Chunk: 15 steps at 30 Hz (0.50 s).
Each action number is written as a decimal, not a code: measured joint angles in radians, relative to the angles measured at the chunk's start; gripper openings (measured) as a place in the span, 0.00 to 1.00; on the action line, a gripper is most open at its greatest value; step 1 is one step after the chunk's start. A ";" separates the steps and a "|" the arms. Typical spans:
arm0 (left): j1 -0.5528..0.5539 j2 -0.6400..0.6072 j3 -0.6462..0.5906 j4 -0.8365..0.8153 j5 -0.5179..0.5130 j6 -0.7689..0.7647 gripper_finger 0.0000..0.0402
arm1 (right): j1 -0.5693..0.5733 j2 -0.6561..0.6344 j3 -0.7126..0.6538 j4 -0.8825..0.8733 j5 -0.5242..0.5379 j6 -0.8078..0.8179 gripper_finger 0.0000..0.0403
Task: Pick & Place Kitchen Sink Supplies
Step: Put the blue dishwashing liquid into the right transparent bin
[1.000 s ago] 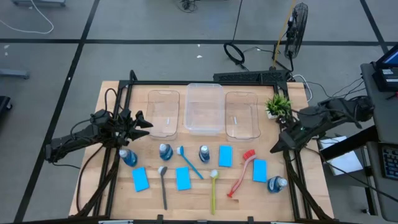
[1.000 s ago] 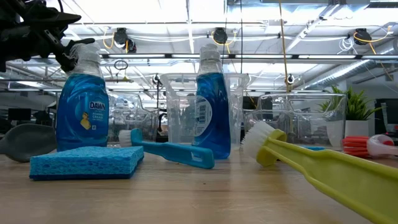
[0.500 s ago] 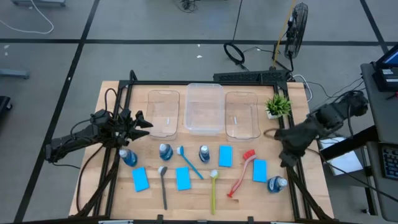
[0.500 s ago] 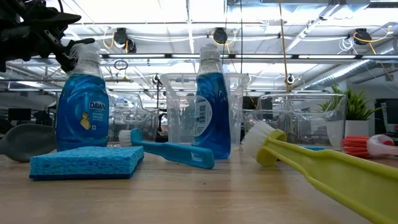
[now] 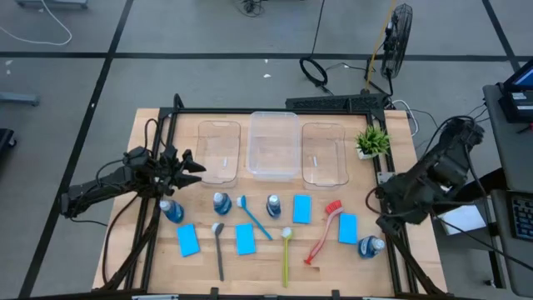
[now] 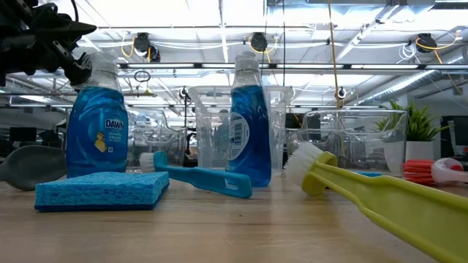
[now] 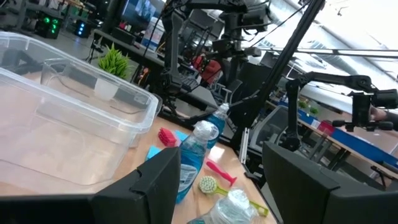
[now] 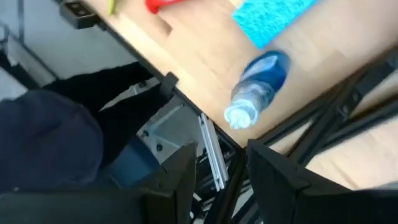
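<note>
Three blue bottles stand on the table, and a fourth stands near the right edge. Several blue sponges lie flat, e.g.. Among them lie the dark, blue, yellow-green and red brushes. My left gripper hovers open above the left side of the table. My right gripper hangs open over the right edge, above the rightmost bottle.
Three clear tubs stand in a row along the far side. A green potted plant sits at their right. A black frame rail runs along the table's right edge beside the rightmost bottle.
My right gripper has swung from beside the plant toward the table's near edge and tipped downward, ending over the bottle at the right edge. Its fingers have stayed open. No object has moved.
</note>
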<state>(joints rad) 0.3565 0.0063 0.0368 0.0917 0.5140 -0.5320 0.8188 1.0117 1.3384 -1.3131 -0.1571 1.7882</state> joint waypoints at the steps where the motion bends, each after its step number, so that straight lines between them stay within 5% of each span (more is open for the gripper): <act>1: 0.000 0.000 0.000 0.000 0.000 0.000 0.57 | 0.016 0.004 0.000 -0.001 0.012 0.033 0.32; 10: 0.000 0.000 0.000 0.000 0.000 0.003 0.57 | 0.160 0.051 0.000 0.054 0.074 0.318 0.32; 15: 0.000 0.000 0.000 0.000 0.000 0.004 0.57 | 0.230 0.066 0.000 0.120 0.227 0.416 0.32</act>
<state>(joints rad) 0.3565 0.0063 0.0368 0.0917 0.5137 -0.5281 1.0493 1.0781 1.3384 -1.1927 0.0701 2.2043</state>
